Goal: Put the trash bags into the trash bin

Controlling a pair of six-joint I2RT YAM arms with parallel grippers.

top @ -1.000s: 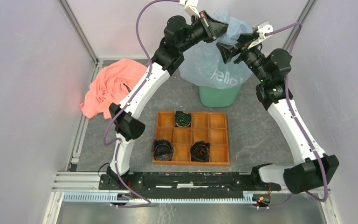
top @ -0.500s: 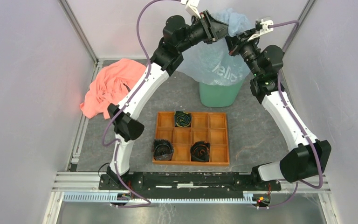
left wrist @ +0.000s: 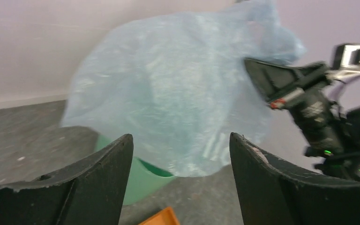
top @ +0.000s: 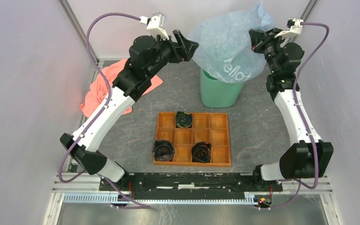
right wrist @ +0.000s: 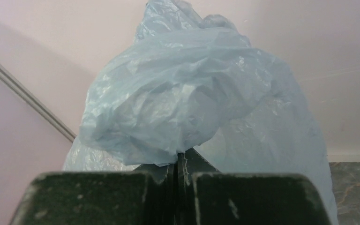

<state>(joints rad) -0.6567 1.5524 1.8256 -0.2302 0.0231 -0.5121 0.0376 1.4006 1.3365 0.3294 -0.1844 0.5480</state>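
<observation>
The pale blue trash bag [top: 229, 44] billows above the mint-green trash bin [top: 219, 91], its lower part hanging over the rim. My right gripper [top: 254, 41] is shut on the bag's upper right edge, and the pinched plastic [right wrist: 178, 108] bunches just past its fingertips. My left gripper [top: 191, 47] hovers open to the left of the bag, apart from it. From the left wrist, the bag [left wrist: 178, 98] and bin [left wrist: 140, 176] show between spread fingers [left wrist: 255, 161].
A salmon-pink cloth [top: 98, 93] lies at the back left, partly under the left arm. An orange-brown compartment tray [top: 218, 136] with black coiled rolls [top: 184, 120] sits in front of the bin. Walls close in on both sides and behind.
My left gripper let go of the bag and pulled back to the left, opening. My right gripper closed on the bag's right edge and pulled it rightward.
</observation>
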